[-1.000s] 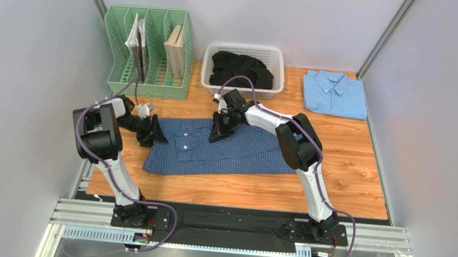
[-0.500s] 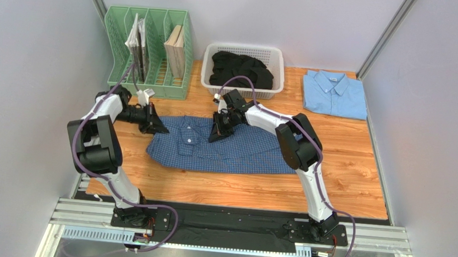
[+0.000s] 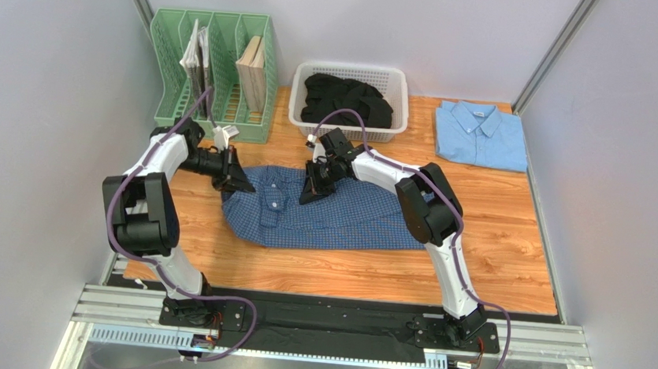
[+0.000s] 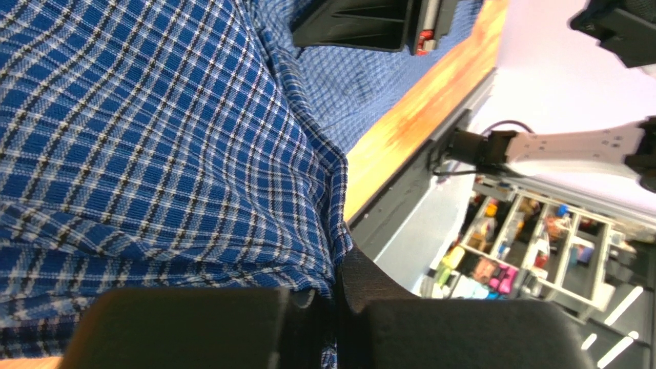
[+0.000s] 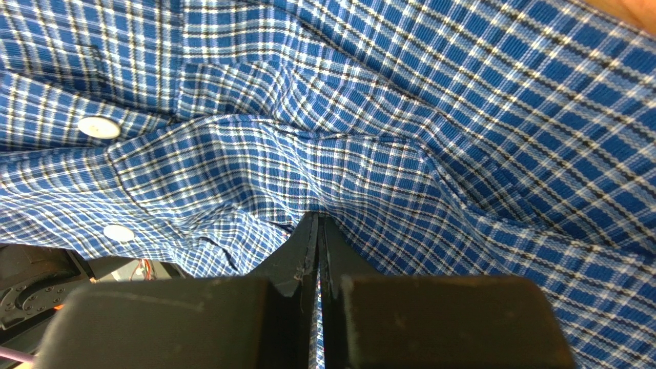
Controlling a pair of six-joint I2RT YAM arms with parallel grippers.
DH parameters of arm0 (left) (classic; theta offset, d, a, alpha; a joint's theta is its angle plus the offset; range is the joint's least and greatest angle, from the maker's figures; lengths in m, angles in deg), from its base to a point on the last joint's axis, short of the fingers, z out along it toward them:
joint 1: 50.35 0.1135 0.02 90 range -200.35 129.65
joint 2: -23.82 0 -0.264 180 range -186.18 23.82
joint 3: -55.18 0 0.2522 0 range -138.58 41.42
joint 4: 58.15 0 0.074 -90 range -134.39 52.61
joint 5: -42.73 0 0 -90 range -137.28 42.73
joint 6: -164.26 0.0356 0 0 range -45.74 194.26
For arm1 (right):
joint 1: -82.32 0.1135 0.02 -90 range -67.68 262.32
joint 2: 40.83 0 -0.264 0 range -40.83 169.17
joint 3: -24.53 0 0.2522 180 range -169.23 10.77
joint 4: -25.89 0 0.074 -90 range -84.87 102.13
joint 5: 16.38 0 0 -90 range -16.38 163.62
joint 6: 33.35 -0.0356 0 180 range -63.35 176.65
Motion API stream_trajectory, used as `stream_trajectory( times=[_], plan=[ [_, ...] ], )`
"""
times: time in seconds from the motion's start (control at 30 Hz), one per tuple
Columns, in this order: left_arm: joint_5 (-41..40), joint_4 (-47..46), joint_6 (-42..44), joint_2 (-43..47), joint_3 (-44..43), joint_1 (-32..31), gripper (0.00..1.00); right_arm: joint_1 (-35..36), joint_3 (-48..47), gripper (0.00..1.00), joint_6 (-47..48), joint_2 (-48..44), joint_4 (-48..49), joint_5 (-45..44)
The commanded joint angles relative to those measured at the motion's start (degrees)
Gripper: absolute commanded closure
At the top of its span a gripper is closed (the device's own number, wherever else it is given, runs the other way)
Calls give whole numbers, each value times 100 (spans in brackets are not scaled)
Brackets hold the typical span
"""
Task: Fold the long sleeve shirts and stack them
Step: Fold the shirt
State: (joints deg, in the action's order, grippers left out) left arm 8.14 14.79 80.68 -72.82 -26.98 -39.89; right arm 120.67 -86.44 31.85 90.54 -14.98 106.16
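The dark blue checked shirt (image 3: 330, 215) lies spread across the middle of the wooden table, white buttons showing. My left gripper (image 3: 241, 181) is shut on its left edge, and the cloth shows pinched between the jaws in the left wrist view (image 4: 336, 286). My right gripper (image 3: 311, 192) is shut on a fold of the same shirt near its upper middle, and the checked cloth (image 5: 323, 138) bunches at the closed jaws (image 5: 317, 231). The plain light blue shirt (image 3: 481, 135) lies folded at the back right, far from both grippers.
A white basket (image 3: 299, 104) holding dark clothes stands at the back centre. A green file rack (image 3: 169, 95) with books stands at the back left. Grey walls close in both sides. Bare wood (image 3: 493, 248) lies right of and in front of the checked shirt.
My left gripper has moved up and to the right, pulling the checked shirt's left edge inward. The shirt's left side has narrowed and bunched. My right gripper has stayed put.
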Motion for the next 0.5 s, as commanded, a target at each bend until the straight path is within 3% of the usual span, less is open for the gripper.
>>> stream_trajectory(
  times=[0.0,0.1,0.13,0.17,0.47],
  plan=[
    [-695,-371,-386,251,-200,43,76,41,-70,97,115,134,-294,-459],
    [-1461,-486,-545,164,-226,360,45,41,-9,97,107,91,-312,-450],
    [-1516,-504,-527,111,-226,561,42,41,-9,97,107,73,-312,-441],
    [-1595,-460,-405,-29,-226,623,28,41,-9,97,98,82,-312,-406],
    [-2219,-573,501,-961,-340,852,18,50,-9,96,80,64,-303,-362]
  ],
)
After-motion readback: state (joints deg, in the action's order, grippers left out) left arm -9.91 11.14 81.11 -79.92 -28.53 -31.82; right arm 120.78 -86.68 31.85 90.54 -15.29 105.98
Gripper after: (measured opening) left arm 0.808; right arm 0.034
